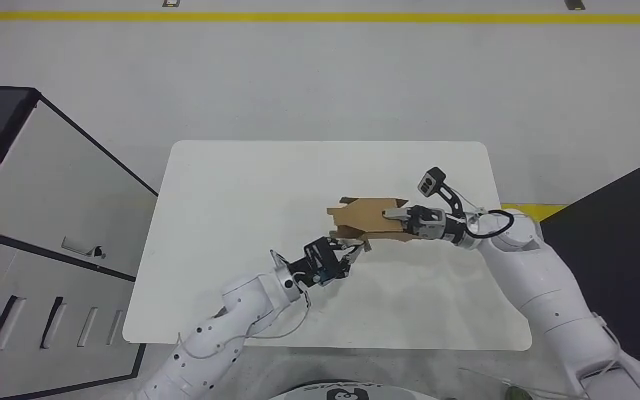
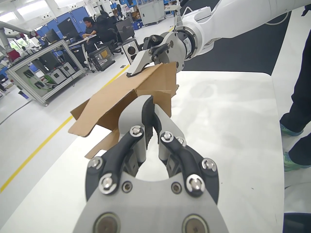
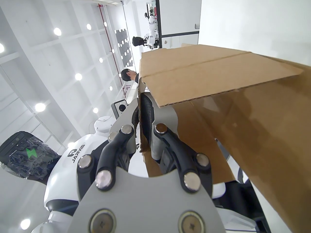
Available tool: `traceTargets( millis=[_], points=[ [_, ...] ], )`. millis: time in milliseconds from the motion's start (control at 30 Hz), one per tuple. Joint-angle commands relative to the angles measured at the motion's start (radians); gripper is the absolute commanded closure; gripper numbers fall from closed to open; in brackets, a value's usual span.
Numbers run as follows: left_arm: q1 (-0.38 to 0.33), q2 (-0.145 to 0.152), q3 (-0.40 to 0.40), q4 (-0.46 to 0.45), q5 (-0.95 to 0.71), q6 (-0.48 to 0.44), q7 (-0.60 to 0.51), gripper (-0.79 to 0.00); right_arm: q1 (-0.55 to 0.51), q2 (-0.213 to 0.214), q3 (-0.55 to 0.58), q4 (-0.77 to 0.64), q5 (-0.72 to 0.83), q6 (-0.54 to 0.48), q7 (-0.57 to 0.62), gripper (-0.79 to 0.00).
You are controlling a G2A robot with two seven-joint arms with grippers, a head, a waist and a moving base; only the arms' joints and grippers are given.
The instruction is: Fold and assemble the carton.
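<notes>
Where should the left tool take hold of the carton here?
Probably the carton flap that juts toward the left tool, taken edge-on from the robot's side: it is a thin free edge, opposite the panel the right tool pinches.

1. The white rounded-corner table (image 1: 250,200) stands in the middle. A grey, black-framed cabinet (image 1: 40,190) stands off its left edge, and a yellow floor line (image 1: 320,17) runs well behind its far edge.
2. The brown cardboard carton (image 1: 372,222), partly unfolded, is over the table's right half, towards the centre.
3. The right gripper (image 1: 397,214) is at the carton's right end, clamped on a panel edge.
4. The left gripper (image 1: 352,255) is at the carton's near-left corner, just beside a lower flap.
</notes>
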Motion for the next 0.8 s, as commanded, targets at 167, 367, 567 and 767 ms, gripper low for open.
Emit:
traceTargets(
  millis=[167, 367, 567, 767],
  points=[
    [0.009, 0.005, -0.022, -0.004, -0.008, 0.014, 0.002, 0.000, 0.000, -0.002, 0.020, 0.016, 0.014, -0.028, 0.032, 0.000],
    [0.028, 0.012, -0.063, -0.012, -0.021, 0.032, 0.005, 0.000, -0.005, 0.000, 0.046, 0.023, 0.014, -0.065, 0.073, 0.000],
    [0.057, 0.022, -0.116, -0.025, -0.036, 0.041, 0.008, 0.000, -0.013, 0.007, 0.084, 0.028, 0.025, -0.095, 0.136, 0.000],
    [0.075, 0.028, -0.144, -0.024, -0.044, 0.044, 0.010, 0.000, -0.012, 0.013, 0.114, 0.040, 0.052, -0.091, 0.231, 0.000]
  ],
)
